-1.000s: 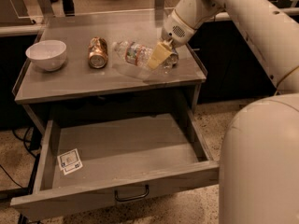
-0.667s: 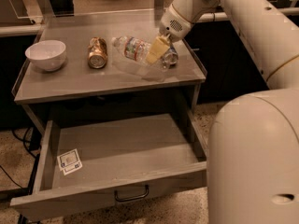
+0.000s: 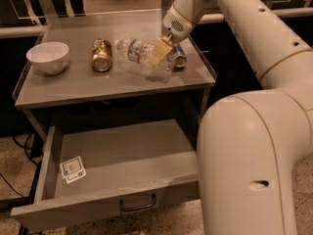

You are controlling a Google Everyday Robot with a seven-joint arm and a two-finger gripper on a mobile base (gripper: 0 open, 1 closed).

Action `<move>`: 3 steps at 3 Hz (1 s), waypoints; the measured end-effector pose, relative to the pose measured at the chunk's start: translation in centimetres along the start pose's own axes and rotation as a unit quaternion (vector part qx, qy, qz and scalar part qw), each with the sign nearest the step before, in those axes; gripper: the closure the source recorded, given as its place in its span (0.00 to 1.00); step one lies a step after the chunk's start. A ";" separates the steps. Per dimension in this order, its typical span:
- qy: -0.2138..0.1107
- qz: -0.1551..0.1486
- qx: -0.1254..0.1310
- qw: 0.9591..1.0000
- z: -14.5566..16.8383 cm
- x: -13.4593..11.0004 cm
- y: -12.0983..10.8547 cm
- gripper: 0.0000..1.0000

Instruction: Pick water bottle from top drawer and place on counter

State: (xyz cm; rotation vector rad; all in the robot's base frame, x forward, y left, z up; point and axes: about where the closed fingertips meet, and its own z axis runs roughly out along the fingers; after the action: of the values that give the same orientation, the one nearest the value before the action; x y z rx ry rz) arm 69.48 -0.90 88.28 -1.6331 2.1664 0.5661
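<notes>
- Step in hand, my read: the place half. Water bottle [image 3: 137,52] lies on its side on the bench [image 3: 73,89], just cam-right of the gold can [image 3: 101,55].
- Claw [image 3: 160,51] is down low at the bottle end furthest from the gold can, on the bottle. It's clamped, gripping the bottle.
- Blue-silver can [image 3: 178,58] is further out from the gold can again, just past the claw and v. near the bottle's end.
- White bowl [image 3: 47,57] sits on the gold can's other side, well apart from the action.
- Top drawer [image 3: 122,155] is pulled out, below and in front of the gold can. Only a small white card [image 3: 72,169] shows inside and no bottle, so the pick looks done.
- Progress: nearly home, judging by the bottle lying on the bench.
- Next move needs: let go, then lift straight up & clear.
- Avoid any sideways drag. A round ribbed bottle prob. rolls easily, twd the gold can or into the blue-silver can.
</notes>
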 end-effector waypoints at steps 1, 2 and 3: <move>0.004 0.010 -0.005 1.000 0.9 0.2 -0.9 1.00; 0.008 0.020 -0.009 1.000 1.8 0.6 -1.7 1.00; 0.008 0.029 -0.013 0.999 2.4 1.1 -2.4 1.00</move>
State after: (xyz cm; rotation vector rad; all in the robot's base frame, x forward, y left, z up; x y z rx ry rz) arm 71.60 -1.13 85.47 -1.5976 2.2323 0.6035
